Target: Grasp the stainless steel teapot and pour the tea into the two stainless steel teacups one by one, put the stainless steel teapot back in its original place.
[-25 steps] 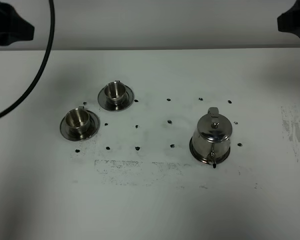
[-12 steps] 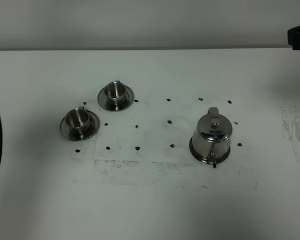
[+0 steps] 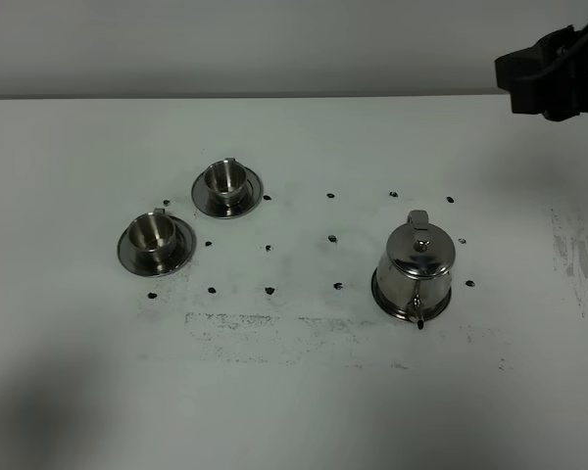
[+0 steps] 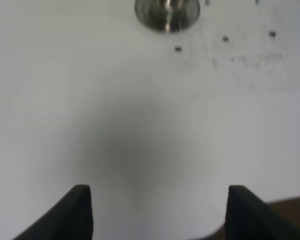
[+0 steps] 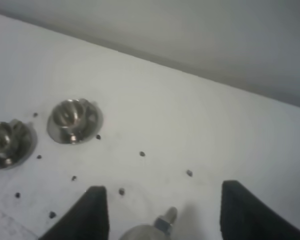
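Teapot [image 3: 415, 262] is sitting upright on its round tray [image 3: 376, 288], R side of the desk [image 3: 294, 411]. Spout is facing the near edge and handle the back, prob. so the R pincer [image 5: 162, 212] can take the handle from behind. That pincer is hovering high, back of the pot, jaws wide apart, holding nothing. L pincer [image 4: 157, 212] is gaping too, empty, over bare desk. Near cup [image 3: 155, 233] and far cup [image 3: 225, 179] are waiting on saucers [image 3: 127, 257], L side, well apart from the pot. Desk is showing white, scuffed, dotted w/ black marks [image 3: 331, 239]; grey wall [image 3: 274, 39] behind.
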